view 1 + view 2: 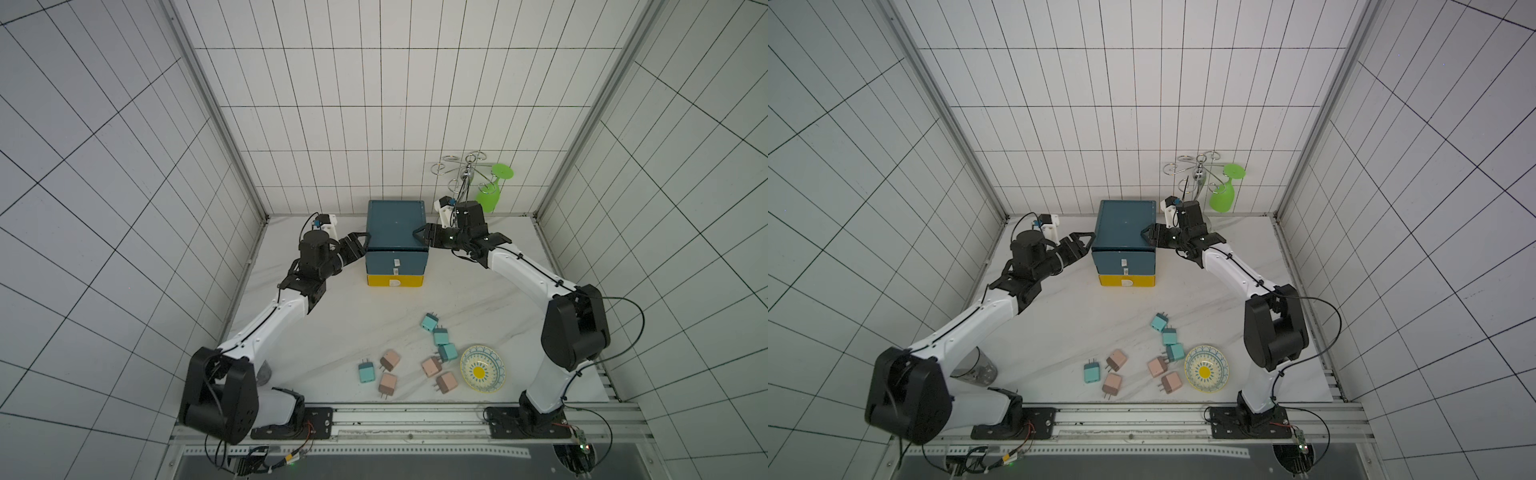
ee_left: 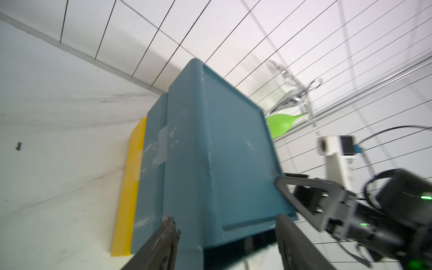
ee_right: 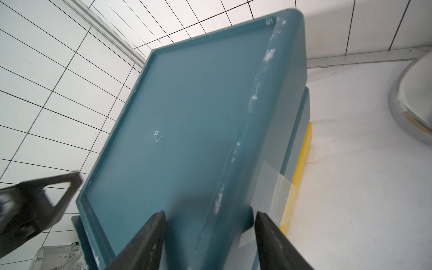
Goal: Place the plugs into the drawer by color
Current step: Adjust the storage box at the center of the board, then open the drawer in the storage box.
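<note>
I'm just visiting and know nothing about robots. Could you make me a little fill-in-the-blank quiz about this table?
The bottom drawer of the cabinet is colored ___. On the table lie four teal plugs and ___ pink plugs. The glass hanging on the rack is ___.
Missing words: yellow; four; green.

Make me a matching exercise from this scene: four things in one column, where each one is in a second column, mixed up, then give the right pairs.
Things
1. green wine glass
2. yellow drawer
3. patterned dish
4. right claw

Places
A. at the bottom of the blue drawer unit
B. reaching over that unit's top edge
C. hanging upside down from the chrome rack
D. flat on the table, beside a pinkish-beige plug

Pairs: 1-C, 2-A, 3-D, 4-B
</note>
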Controlling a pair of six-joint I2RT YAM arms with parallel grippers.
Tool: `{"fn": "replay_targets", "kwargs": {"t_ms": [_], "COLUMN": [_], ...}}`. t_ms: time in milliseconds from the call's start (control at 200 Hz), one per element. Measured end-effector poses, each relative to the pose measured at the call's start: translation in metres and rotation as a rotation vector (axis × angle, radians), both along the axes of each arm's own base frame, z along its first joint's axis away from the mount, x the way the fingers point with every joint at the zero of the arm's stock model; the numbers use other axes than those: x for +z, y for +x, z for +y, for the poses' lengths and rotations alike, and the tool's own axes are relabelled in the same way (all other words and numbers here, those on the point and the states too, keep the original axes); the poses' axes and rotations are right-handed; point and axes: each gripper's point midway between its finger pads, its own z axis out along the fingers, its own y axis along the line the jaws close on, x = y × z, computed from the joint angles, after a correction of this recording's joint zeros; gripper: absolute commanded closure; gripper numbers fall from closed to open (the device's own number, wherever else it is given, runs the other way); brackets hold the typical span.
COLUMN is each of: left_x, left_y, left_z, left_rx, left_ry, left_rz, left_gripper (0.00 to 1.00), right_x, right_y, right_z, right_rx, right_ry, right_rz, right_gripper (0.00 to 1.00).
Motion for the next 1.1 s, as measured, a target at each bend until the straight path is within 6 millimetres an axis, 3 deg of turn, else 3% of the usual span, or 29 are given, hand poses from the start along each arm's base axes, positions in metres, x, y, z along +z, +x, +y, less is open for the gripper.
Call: {"fn": "replay_targets", "kwargs": {"t_ms": [105, 230, 310, 510, 640, 820, 1015, 1100], "left_x": [-0.006, -0.062, -0.077, -0.079, -0.088, -0.076, -0.063, -0.060], "left_y": [-0.038, -0.063, -0.068, -0.051, -0.038, -0.025, -0.017, -0.010], "left_z": [-0.019, -0.060, -0.075, -0.085, -0.092, -0.098, -0.099, -0.099], "left_rx": [-0.058, -0.146, -0.162, -0.126, -0.112, -0.113, -0.114, -0.115], "left_ry": [-0.126, -0.162, -0.165, -0.237, -0.245, -0.281, -0.279, -0.284], "left_rz": [-0.034, 0.100, 0.139, 0.110, 0.126, 0.087, 0.060, 0.054], "left_gripper": [0.37, 0.35, 0.34, 0.36, 0.51, 0.58, 0.73, 0.73], "right_x": [0.000, 0.000, 0.000, 0.000, 0.000, -0.002, -0.001, -0.001], "right_y": [-0.002, -0.002, -0.002, -0.003, -0.003, -0.002, -0.003, -0.003], "right_z": [-0.001, -0.002, -0.002, -0.002, -0.002, -0.004, -0.003, -0.003], "right_rx": [-0.005, -0.007, -0.007, -0.004, -0.001, 0.003, 0.011, 0.013], "right_ry": [0.008, 0.009, 0.009, 0.009, 0.005, 0.008, 0.014, 0.015], "right_rz": [0.002, 0.004, 0.005, 0.005, 0.002, -0.002, -0.004, -0.003], "right_gripper": [0.36, 0.36, 0.36, 0.36, 0.36, 0.36, 0.37, 0.37]}}
